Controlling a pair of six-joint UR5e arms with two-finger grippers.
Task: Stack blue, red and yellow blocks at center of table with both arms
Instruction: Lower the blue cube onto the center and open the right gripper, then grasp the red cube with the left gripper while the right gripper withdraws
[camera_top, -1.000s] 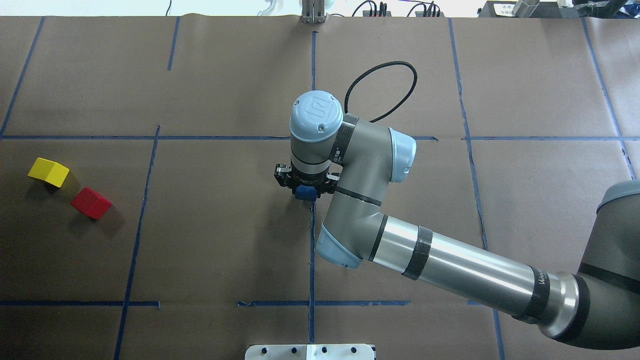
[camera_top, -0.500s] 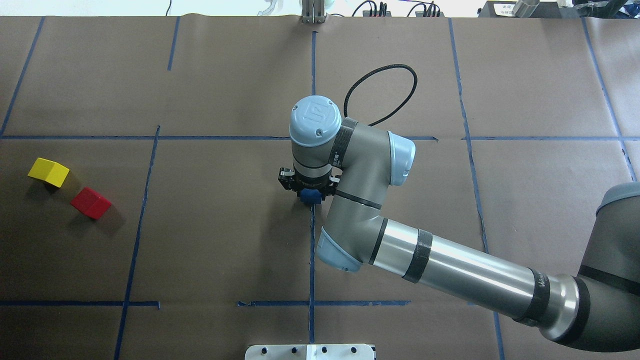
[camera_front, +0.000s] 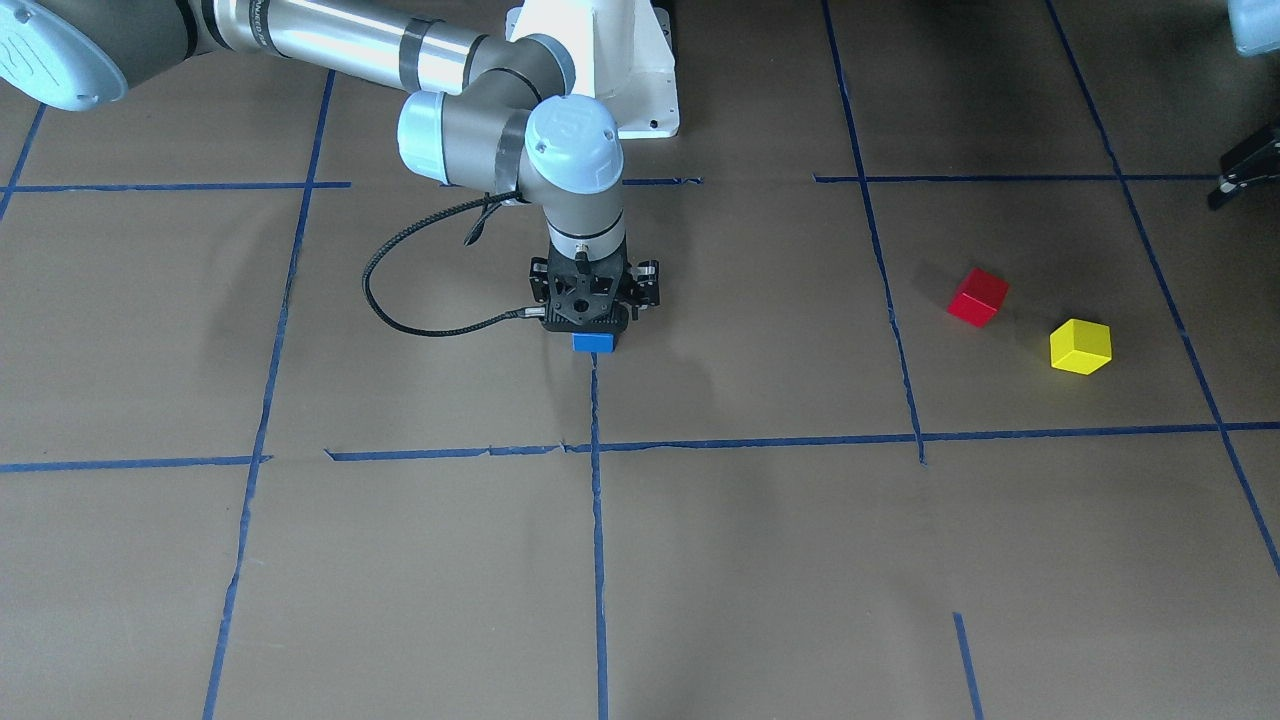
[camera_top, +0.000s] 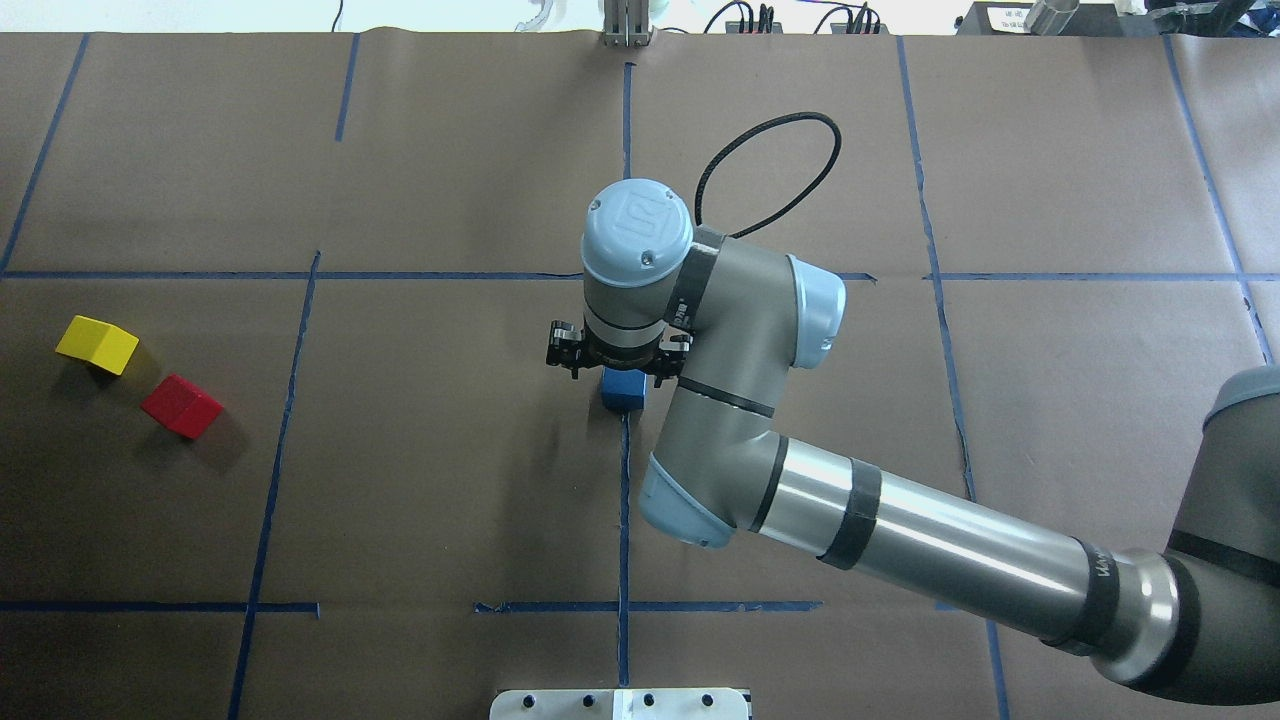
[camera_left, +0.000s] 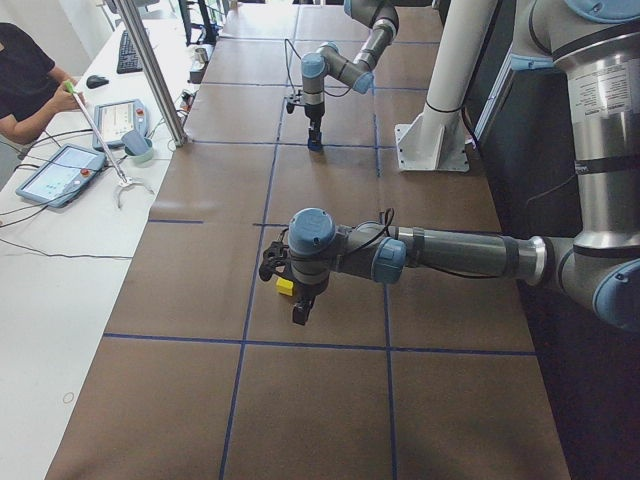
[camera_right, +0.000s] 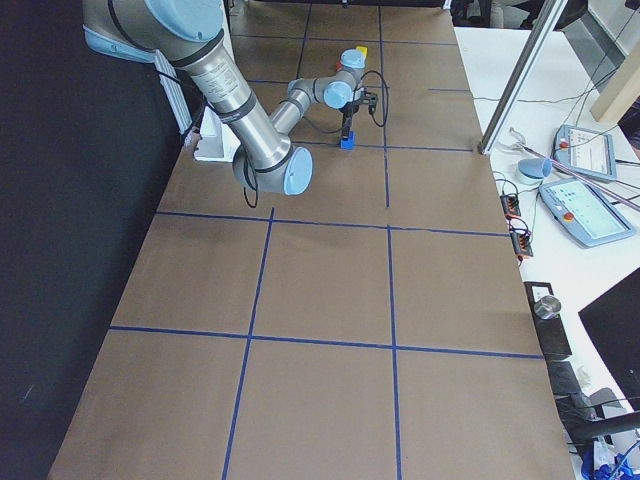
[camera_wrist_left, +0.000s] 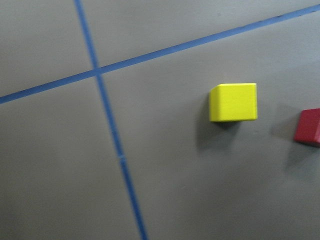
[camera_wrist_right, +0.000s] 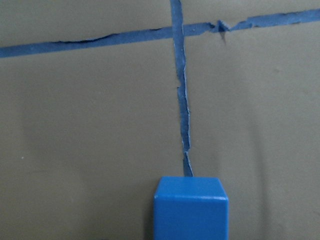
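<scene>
The blue block (camera_front: 594, 342) sits on the brown table at the centre, at the end of a blue tape line (camera_wrist_right: 182, 115); it also shows in the overhead view (camera_top: 622, 390). My right gripper (camera_front: 594, 325) hangs just above it, open and off the block. The red block (camera_top: 181, 405) and the yellow block (camera_top: 97, 343) lie side by side, a little apart, at the table's left. My left gripper (camera_front: 1245, 170) shows only partly, high at the view's edge; I cannot tell its state. Its wrist view shows the yellow block (camera_wrist_left: 233, 102) and the red block's edge (camera_wrist_left: 309, 126) at the right.
A black cable (camera_front: 400, 310) loops out from the right wrist over the table. The white robot base (camera_front: 600, 60) stands at the near edge. Blue tape lines mark a grid. An operator (camera_left: 25, 85) and tablets are at a side desk.
The right gripper went down with the blue block, left it on the table and has risen a little. The red and yellow blocks have not moved.
</scene>
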